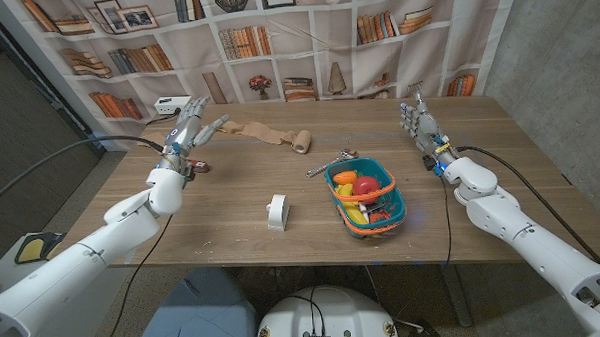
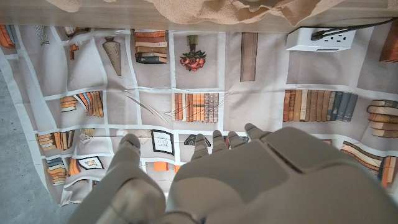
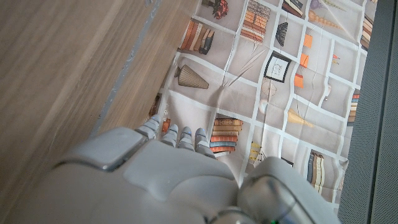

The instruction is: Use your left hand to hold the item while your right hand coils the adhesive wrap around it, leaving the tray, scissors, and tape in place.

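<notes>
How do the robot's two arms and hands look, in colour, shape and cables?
Both arms are white, with smooth rounded shells. The left hand and right hand are light grey, with jointed fingers and a rounded back plate. Small coloured connectors sit at each wrist. A thin black cable hangs from the right wrist, and another runs to the left wrist.
</notes>
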